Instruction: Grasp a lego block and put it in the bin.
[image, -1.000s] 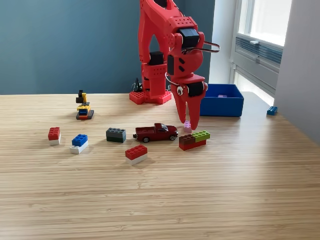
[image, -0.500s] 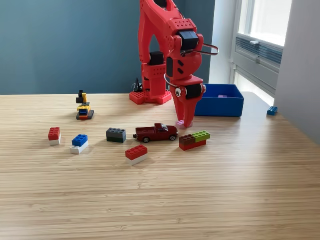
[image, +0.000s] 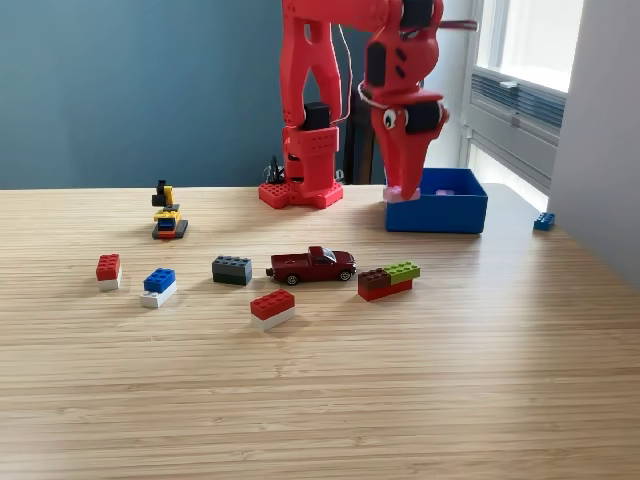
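Observation:
In the exterior view my red gripper (image: 402, 190) hangs above the table, just in front of the left wall of the blue bin (image: 440, 214). It is shut on a small pale pink lego brick (image: 398, 197) that peeks out at the fingertips. The brick sits roughly level with the bin's rim, at its left front corner. A small purple piece (image: 445, 192) lies inside the bin.
On the table lie a red-white brick (image: 108, 268), a blue-white brick (image: 158, 284), a grey brick (image: 232, 269), a red toy truck (image: 312, 264), another red-white brick (image: 272, 306) and a brown-green-red stack (image: 388, 279). A yellow-black figure (image: 168, 215) stands at the back left, and a blue brick (image: 543, 221) at the far right.
The gripper closed on the pink brick beside the truck, lifted it off the table and swung up and to the right toward the bin.

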